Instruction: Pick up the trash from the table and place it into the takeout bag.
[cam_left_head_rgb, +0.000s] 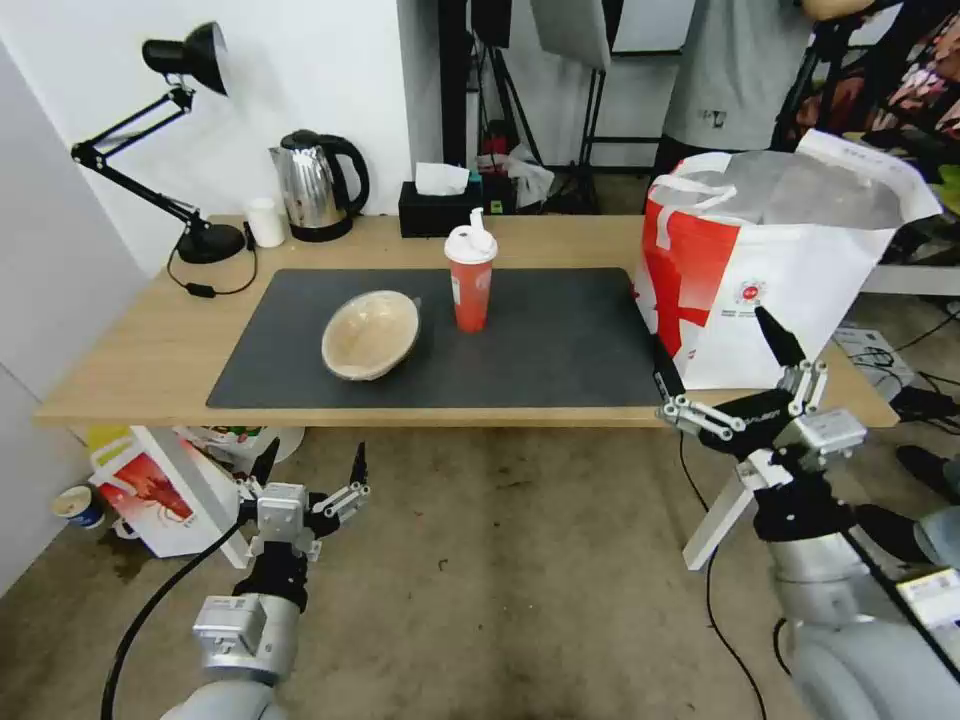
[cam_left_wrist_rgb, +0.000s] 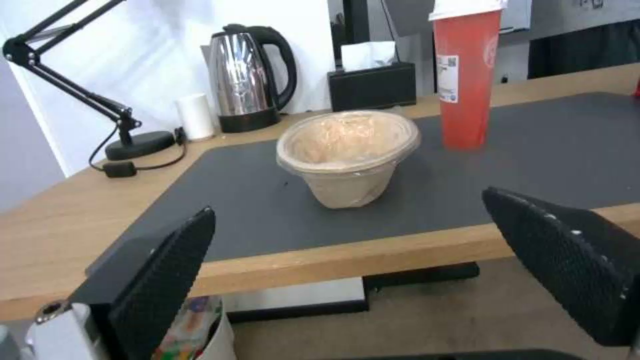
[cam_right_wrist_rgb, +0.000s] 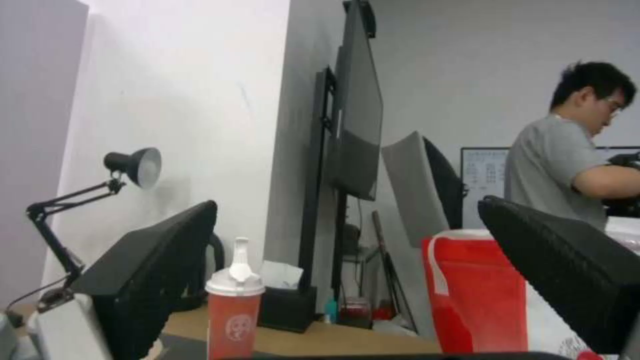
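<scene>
A tan paper bowl (cam_left_head_rgb: 370, 335) stands upright on the dark grey mat (cam_left_head_rgb: 560, 340) of the table (cam_left_head_rgb: 150, 350). To its right stands a tall red cup (cam_left_head_rgb: 471, 280) with a white lid. The takeout bag (cam_left_head_rgb: 770, 260) stands open at the table's right end, red panel facing the cup. My left gripper (cam_left_head_rgb: 310, 470) hovers open below and in front of the table's front edge, facing the paper bowl (cam_left_wrist_rgb: 347, 150) and the cup (cam_left_wrist_rgb: 467, 75). My right gripper (cam_left_head_rgb: 722, 355) is open at the front edge, just in front of the bag (cam_right_wrist_rgb: 480, 295), with the cup (cam_right_wrist_rgb: 233, 310) beyond.
Along the back edge stand a black desk lamp (cam_left_head_rgb: 190, 150), a small white cup (cam_left_head_rgb: 265, 222), a steel kettle (cam_left_head_rgb: 318, 185) and a black tissue box (cam_left_head_rgb: 437, 205). A smaller crayfish-printed bag (cam_left_head_rgb: 160, 490) sits on the floor under the left end. A white table leg (cam_left_head_rgb: 720, 520) slants beside my right arm.
</scene>
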